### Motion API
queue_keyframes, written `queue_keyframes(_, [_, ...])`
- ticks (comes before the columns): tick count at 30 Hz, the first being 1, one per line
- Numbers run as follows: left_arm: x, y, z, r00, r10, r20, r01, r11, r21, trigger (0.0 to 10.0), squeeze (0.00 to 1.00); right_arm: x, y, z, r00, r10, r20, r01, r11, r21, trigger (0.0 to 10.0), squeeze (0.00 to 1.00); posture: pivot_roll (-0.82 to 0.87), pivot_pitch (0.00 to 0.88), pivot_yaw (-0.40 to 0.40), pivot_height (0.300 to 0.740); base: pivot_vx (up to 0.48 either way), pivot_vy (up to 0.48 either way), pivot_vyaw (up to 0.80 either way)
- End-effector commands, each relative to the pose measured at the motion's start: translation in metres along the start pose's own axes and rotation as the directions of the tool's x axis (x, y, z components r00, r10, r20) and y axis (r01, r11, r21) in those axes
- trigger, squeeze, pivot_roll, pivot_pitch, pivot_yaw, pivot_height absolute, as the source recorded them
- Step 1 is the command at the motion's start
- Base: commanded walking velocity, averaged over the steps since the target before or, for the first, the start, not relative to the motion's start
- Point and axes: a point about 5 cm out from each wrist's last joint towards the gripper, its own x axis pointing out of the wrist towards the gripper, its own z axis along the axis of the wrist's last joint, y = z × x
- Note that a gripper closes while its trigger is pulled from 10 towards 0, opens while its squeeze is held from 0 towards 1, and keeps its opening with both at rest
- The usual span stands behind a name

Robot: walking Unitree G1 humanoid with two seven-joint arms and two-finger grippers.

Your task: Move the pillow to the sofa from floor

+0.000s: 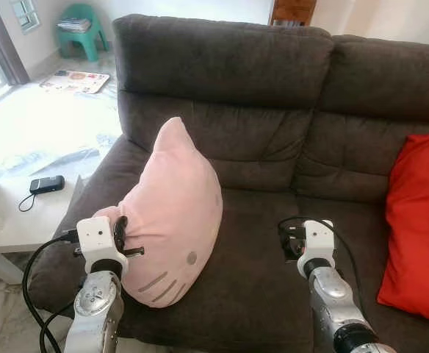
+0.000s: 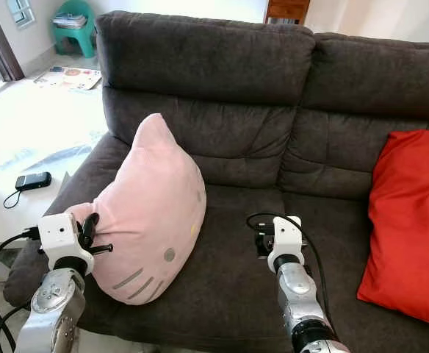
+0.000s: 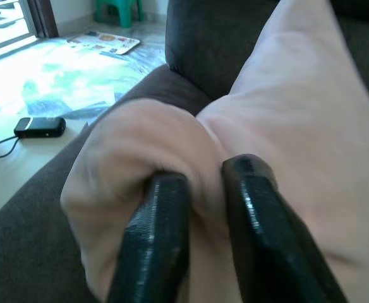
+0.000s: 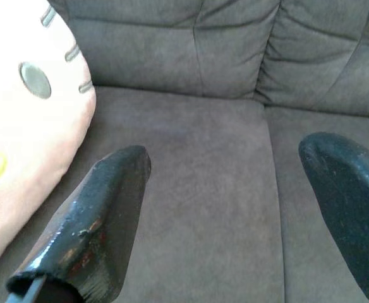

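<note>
Now, far left: phone (image 1: 46, 184) on a white table (image 1: 23, 220). Lower left, left gripper (image 3: 200, 189) is clenched on a fold of the pink pillow (image 1: 178, 213), which stands on the sofa (image 1: 273, 110) seat. Lower centre, right gripper (image 4: 235, 208) is spread wide over bare seat. Right edge: red cushion (image 1: 420, 220).
</note>
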Motion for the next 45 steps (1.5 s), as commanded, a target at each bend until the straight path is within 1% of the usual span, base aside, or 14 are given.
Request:
queue_keyframes(1, [0.002, -0.004, 0.009, 0.999, -0.02, 0.041, 0.021, 1.0, -0.007, 10.0, 1.0, 0.001, 0.001, 0.001, 1.0, -0.003, 0.004, 0.003, 1.0, 0.001, 10.0, 0.0, 0.07, 0.051, -0.033, 0.74, 0.0, 0.0, 0.0])
queue_keyframes(15, [0.002, -0.013, 0.04, 0.984, -0.073, 0.163, 0.079, 0.997, -0.026, 10.0, 1.0, 0.002, 0.003, 0.004, 1.0, 0.001, 0.02, -0.001, 1.0, 0.005, 10.0, 0.0, 0.08, 0.051, -0.034, 0.74, 0.0, 0.0, 0.0])
queue_keyframes(16, [0.002, -0.015, 0.036, 0.982, -0.113, 0.15, 0.111, 0.994, 0.018, 10.0, 0.0, 0.002, 0.003, 0.004, 1.0, 0.0, 0.022, 0.0, 1.0, 0.007, 10.0, 0.0, 0.07, 0.05, -0.032, 0.74, 0.0, 0.0, 0.0])
queue_keyframes(18, [0.001, -0.016, 0.03, 0.982, -0.14, 0.126, 0.135, 0.99, 0.041, 10.0, 0.0, 0.002, 0.003, 0.004, 1.0, 0.0, 0.023, 0.0, 1.0, 0.008, 10.0, 0.0, 0.07, 0.048, -0.03, 0.74, 0.0, 0.0, 0.0])
queue_keyframes(19, [-0.001, -0.016, 0.02, 0.983, -0.167, 0.078, 0.16, 0.983, 0.09, 10.0, 0.0, 0.001, 0.003, 0.003, 1.0, -0.002, 0.025, 0.002, 1.0, 0.01, 10.0, 0.0, 0.07, 0.048, -0.03, 0.74, 0.0, 0.0, 0.0])
queue_keyframes(22, [-0.005, -0.011, 0.003, 0.981, -0.192, 0.005, 0.189, 0.97, 0.151, 10.0, 0.0, 0.001, 0.002, 0.003, 1.0, -0.005, 0.023, 0.005, 1.0, 0.012, 10.0, 0.0, 0.07, 0.046, -0.03, 0.74, 0.0, 0.0, 0.0])
queue_keyframes(25, [-0.008, 0.001, -0.006, 0.99, -0.141, -0.014, 0.141, 0.971, 0.19, 10.0, 0.0, 0.001, 0.002, 0.002, 1.0, -0.006, 0.022, 0.006, 1.0, 0.011, 10.0, 0.0, 0.07, 0.04, -0.025, 0.74, 0.0, 0.0, 0.0])
queue_keyframes(29, [-0.008, 0.011, -0.004, 0.995, -0.097, -0.009, 0.097, 0.975, 0.199, 10.0, 0.0, 0.001, 0.002, 0.003, 1.0, -0.005, 0.026, 0.005, 1.0, 0.009, 10.0, 0.0, 0.07, 0.033, -0.025, 0.74, 0.0, 0.0, 0.0])
queue_keyframes(31, [-0.008, 0.01, -0.008, 0.991, -0.126, -0.037, 0.131, 0.965, 0.226, 10.0, 0.0, 0.001, 0.003, 0.003, 1.0, -0.002, 0.027, 0.002, 1.0, 0.007, 10.0, 0.0, 0.08, 0.023, -0.024, 0.74, 0.0, 0.0, 0.0])
queue_keyframes(38, [-0.008, 0.007, -0.017, 0.976, -0.194, -0.096, 0.209, 0.958, 0.198, 10.0, 0.0, 0.001, 0.007, 0.003, 0.999, 0.011, 0.034, -0.011, 1.0, -0.001, 10.0, 0.0, 0.07, 0.015, -0.02, 0.74, 0.0, 0.0, 0.0])
queue_keyframes(40, [-0.01, 0.005, -0.019, 0.975, -0.205, -0.086, 0.219, 0.955, 0.202, 10.0, 0.0, 0.001, 0.007, 0.006, 0.998, 0.009, 0.06, -0.01, 1.0, 0.019, 10.0, 0.0, 0.07, 0.018, -0.019, 0.74, 0.0, 0.0, 0.0])
queue_keyframes(42, [-0.012, 0.004, -0.019, 0.976, -0.206, -0.066, 0.216, 0.949, 0.232, 10.0, 0.0, 0.001, 0.007, 0.008, 0.997, 0.01, 0.076, -0.012, 0.999, 0.029, 10.0, 0.0, 0.07, 0.022, -0.019, 0.74, 0.0, 0.0, 0.0])
queue_keyframes(44, [-0.016, 0.001, -0.018, 0.975, -0.221, -0.031, 0.22, 0.928, 0.301, 10.0, 0.0, -0.001, 0.006, 0.008, 0.995, 0.011, 0.099, -0.017, 0.998, 0.056, 10.0, 0.0, 0.07, 0.03, -0.022, 0.74, 0.0, 0.0, 0.0])
queue_keyframes(45, [-0.016, -0.001, -0.017, 0.977, -0.214, -0.016, 0.209, 0.932, 0.295, 10.0, 0.0, -0.002, 0.005, 0.008, 0.994, 0.008, 0.112, -0.016, 0.997, 0.072, 10.0, 0.0, 0.07, 0.034, -0.023, 0.74, 0.0, 0.0, 0.0])
